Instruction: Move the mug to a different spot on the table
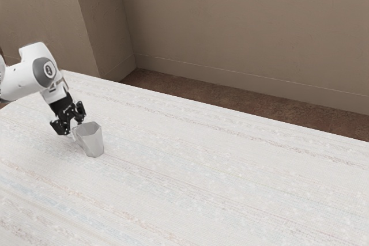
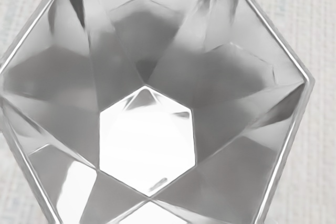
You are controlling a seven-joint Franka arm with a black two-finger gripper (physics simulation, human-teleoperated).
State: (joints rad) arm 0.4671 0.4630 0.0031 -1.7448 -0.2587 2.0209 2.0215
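Sitting upright on tbl (image 1: 230,171): mug (image 1: 91,140) | hand (image 1: 73,129) at its rim | grip can't tell

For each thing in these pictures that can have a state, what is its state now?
mug: upright, standing on the table, empty inside.
gripper: low at the mug's rim, on its side toward the exterior view's left; open or shut cannot be told.

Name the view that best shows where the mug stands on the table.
The exterior view: the whole mug shows there, upright on the table toward that view's left, the gripper by its rim. The wrist view looks straight down into the mug: faceted walls, a hexagonal bottom, slivers of table beside it.
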